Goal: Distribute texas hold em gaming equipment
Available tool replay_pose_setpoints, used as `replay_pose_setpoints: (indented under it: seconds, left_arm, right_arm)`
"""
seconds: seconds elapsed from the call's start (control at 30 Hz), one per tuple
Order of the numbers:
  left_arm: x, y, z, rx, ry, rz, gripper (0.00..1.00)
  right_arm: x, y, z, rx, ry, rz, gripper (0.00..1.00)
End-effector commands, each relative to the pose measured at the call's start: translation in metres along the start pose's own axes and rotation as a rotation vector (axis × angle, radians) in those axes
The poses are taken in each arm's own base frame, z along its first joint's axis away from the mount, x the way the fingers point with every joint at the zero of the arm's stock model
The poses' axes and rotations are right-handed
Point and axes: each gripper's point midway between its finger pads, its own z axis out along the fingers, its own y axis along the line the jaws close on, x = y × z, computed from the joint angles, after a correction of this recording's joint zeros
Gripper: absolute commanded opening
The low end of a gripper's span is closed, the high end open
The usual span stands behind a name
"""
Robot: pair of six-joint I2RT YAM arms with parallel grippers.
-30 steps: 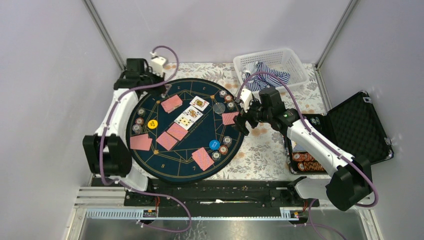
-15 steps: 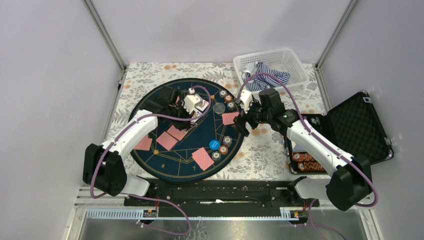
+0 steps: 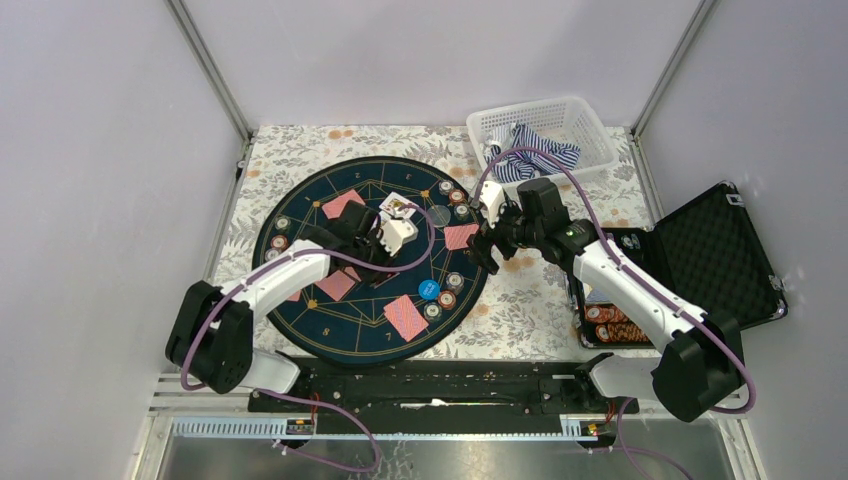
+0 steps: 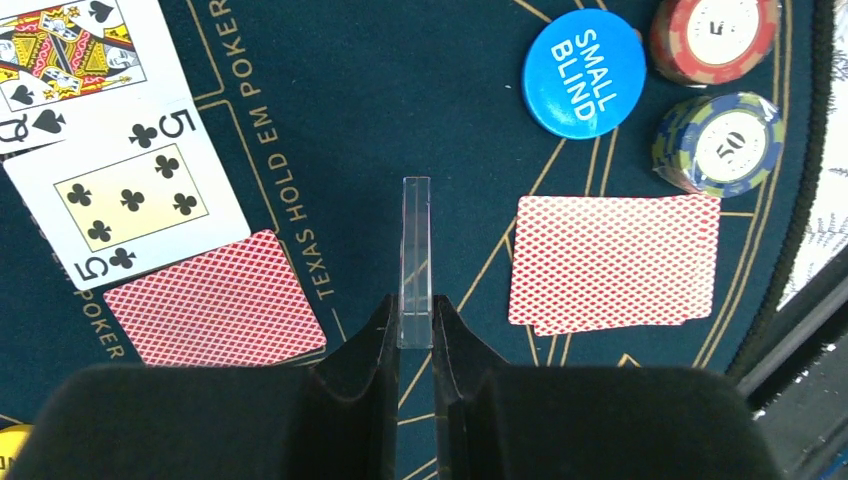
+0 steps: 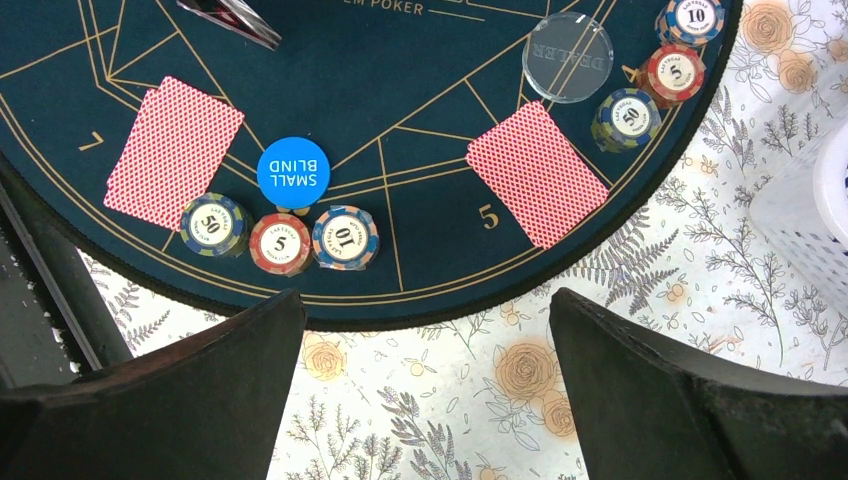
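Two lots of red-backed cards [image 4: 215, 300] lie face down on the mat [image 4: 400, 100], one either side of the left gripper [image 4: 413, 310], which is pinched nearly closed on a thin clear piece [image 4: 415, 230], while the right gripper [image 5: 422, 300] gapes wide, holding nothing.

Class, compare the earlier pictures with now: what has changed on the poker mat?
The left arm swung from the mat's far left edge to over its centre, its end effector shut on a clear strip. The right arm, cards and chips stayed put.
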Motion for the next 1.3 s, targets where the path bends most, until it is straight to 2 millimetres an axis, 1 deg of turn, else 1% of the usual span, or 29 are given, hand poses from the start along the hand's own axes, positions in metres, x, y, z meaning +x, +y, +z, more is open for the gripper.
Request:
replay_pose_setpoints:
  seconds: [0.0, 0.37, 0.47, 0.5, 0.73, 0.9, 1.03, 1.1, 1.17, 1.2, 1.27]
  left_arm:
    - [-0.015, 0.013, 0.006, -0.066, -0.057, 0.041, 0.07]
    - [0.0, 0.022, 0.022, -0.125, -0.037, 0.076, 0.09]
    - [0.007, 0.024, 0.027, -0.133, -0.019, 0.082, 0.12]
    - [0.009, 0.024, 0.029, -0.132, -0.01, 0.081, 0.14]
    - [0.015, 0.02, 0.029, -0.119, 0.004, 0.079, 0.38]
    - [0.015, 0.017, 0.023, -0.107, 0.017, 0.074, 0.5]
    - [0.011, 0.014, 0.015, -0.101, 0.003, 0.066, 0.59]
    - [0.007, 0.014, 0.011, -0.105, 0.004, 0.055, 0.67]
    - [0.001, 0.013, 0.005, -0.104, -0.003, 0.046, 0.72]
    - [-0.004, 0.013, 0.001, -0.107, -0.017, 0.036, 0.79]
    - [-0.016, 0.011, -0.009, -0.1, -0.05, 0.026, 0.96]
  right_arm:
    - [-0.009, 0.0, -0.004, 0.0, -0.036, -0.011, 1.0]
    - [-0.009, 0.0, -0.005, 0.0, -0.037, -0.012, 1.0]
    - [-0.011, 0.0, -0.005, -0.003, -0.04, -0.011, 1.0]
    - [-0.01, 0.0, -0.005, -0.003, -0.039, -0.012, 1.0]
    - [-0.01, 0.0, -0.004, -0.003, -0.038, -0.012, 1.0]
    - [-0.01, 0.0, -0.004, -0.005, -0.038, -0.011, 1.0]
    - [-0.01, 0.001, -0.004, -0.006, -0.04, -0.012, 1.0]
    - [-0.011, 0.0, -0.005, -0.006, -0.042, -0.012, 1.0]
    - [-0.012, 0.001, -0.005, -0.006, -0.043, -0.009, 1.0]
    - [-0.013, 0.0, -0.006, -0.005, -0.044, -0.009, 1.0]
    - [-0.014, 0.0, -0.007, -0.001, -0.046, -0.008, 1.0]
